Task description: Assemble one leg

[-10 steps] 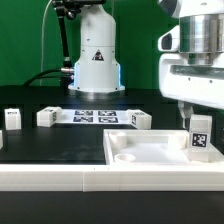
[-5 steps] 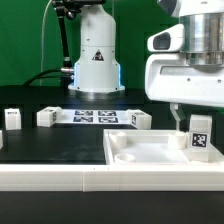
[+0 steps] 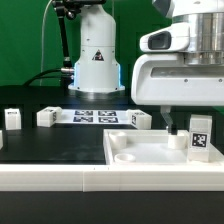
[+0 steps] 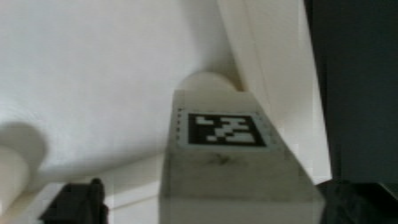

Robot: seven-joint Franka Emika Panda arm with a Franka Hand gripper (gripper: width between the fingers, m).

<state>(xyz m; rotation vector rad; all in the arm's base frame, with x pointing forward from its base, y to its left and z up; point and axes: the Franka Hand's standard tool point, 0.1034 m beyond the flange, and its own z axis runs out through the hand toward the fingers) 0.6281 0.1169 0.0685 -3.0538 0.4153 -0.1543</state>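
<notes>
In the exterior view, three loose legs stood on the black table (image 3: 60, 140): one (image 3: 11, 119) at the view's far left, one (image 3: 46, 117) beside the marker board (image 3: 93, 116), one (image 3: 139, 119) past the board's other end; the arm's base (image 3: 97, 55) rose behind the board. The white panel (image 3: 150, 152) lay at front; a fourth leg (image 3: 200, 136) stood upright on it at the view's right, tag facing the camera. The gripper (image 3: 178, 131) hung just beside that leg; only one of its fingers showed there. The wrist view alone showed the leg (image 4: 228, 150) lying between two dark fingertips (image 4: 75, 201), spread wide, not touching it.
</notes>
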